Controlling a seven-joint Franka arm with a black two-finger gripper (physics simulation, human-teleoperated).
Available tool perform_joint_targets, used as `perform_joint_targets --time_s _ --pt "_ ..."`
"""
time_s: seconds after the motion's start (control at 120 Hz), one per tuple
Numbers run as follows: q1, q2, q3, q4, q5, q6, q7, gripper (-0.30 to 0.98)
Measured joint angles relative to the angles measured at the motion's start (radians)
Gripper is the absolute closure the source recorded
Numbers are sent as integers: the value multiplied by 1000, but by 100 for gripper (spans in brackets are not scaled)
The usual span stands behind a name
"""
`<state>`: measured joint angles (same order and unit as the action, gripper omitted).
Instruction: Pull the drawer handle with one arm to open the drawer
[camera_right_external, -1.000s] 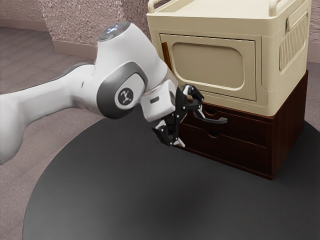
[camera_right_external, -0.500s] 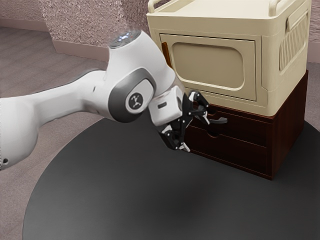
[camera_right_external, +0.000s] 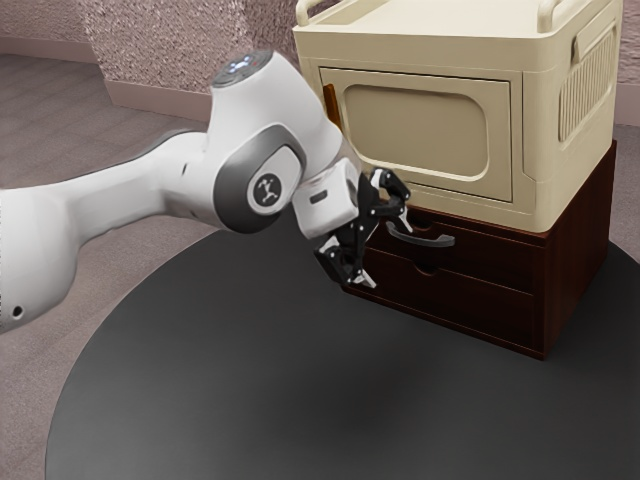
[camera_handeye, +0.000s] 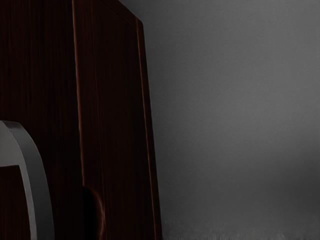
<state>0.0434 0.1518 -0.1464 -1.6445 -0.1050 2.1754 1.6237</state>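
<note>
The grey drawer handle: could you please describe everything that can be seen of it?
The handle is a smooth, curved grey bow, perhaps metal or plastic. It runs lengthwise along the upper drawer's front, standing out from the dark brown wood; that drawer looks shut. The open pincer is near its end toward the exterior view's left; whether they touch, I cannot tell.

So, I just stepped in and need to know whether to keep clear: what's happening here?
A robot arm has its gripper open beside the curved handle of the upper drawer, not closed around it. The job is to pull that drawer open, but its front looks level with the lower drawer's, so it appears shut. The cream cabinet sits on top of the dark wooden unit.
</note>
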Motion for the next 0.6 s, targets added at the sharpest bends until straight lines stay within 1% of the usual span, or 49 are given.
perform_joint_targets --time_s 0.392,0.6 --pt "-4 60 1 42 -1 1 1 -1" --pt "-5 64 1 41 -2 2 1 0"
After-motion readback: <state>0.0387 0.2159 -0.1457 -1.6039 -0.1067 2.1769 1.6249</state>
